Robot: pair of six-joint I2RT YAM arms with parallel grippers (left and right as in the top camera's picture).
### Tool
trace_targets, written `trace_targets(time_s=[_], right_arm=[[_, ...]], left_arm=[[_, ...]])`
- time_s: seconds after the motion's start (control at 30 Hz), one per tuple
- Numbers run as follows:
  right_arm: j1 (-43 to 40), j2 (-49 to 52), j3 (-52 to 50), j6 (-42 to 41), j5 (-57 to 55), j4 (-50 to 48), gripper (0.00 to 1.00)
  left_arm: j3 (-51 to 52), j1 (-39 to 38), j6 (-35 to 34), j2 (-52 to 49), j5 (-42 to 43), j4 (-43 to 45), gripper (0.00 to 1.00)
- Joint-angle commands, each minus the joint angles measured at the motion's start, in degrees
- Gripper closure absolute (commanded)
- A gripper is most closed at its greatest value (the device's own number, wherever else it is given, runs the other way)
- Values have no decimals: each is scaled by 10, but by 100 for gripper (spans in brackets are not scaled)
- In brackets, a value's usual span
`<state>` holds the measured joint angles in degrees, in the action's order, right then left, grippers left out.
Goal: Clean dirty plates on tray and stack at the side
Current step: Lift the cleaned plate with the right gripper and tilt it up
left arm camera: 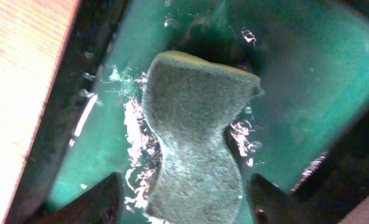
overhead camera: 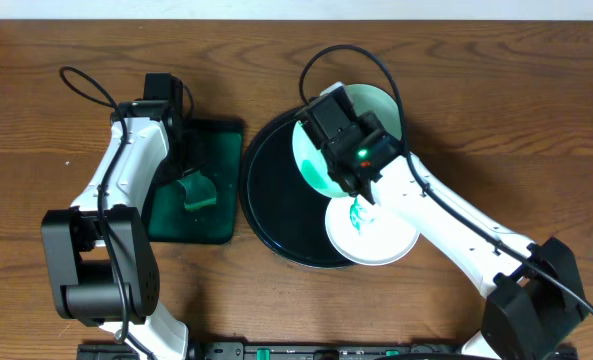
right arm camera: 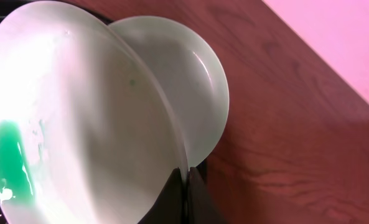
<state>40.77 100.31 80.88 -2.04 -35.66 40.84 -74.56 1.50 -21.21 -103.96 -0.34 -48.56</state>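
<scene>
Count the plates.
3: held plate tilted in the right gripper over the tray; far plate at its back rim; near plate at its front rim. None seemingly hidden.

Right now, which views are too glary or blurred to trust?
Overhead: sharp, evenly lit. Left wrist: sponge slightly soft, white glints speckle the wet green tray. Right wrist: held plate blows out white on its left; top-right corner flat pink.
</scene>
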Motion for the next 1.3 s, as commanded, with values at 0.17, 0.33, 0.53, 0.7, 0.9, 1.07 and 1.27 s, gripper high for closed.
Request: trace_targets(time_s=[0.17, 0.33, 0.53, 0.7, 0.9, 1.07, 1.27], right_arm=[[54, -19, -3, 73, -189, -25, 99], [114, -19, -3, 161, -315, -63, 99], [180, -19, -3, 316, -431, -131, 99], [221, -19, -3, 403, -482, -172, 99], [233, -19, -3, 416, -491, -175, 99], [234, -19, -3, 420, -501, -175, 99], [234, -19, -3, 429, -511, -179, 99]], left_arm=[[3, 1, 1, -9, -23, 0, 21], [3, 1, 1, -9, -23, 0, 21], [3, 1, 1, -9, -23, 0, 21], [3, 1, 1, -9, -23, 0, 20], [4, 1, 1, -9, -23, 0, 21], [3, 1, 1, -9, -23, 0, 21], [3, 1, 1, -9, -23, 0, 20]])
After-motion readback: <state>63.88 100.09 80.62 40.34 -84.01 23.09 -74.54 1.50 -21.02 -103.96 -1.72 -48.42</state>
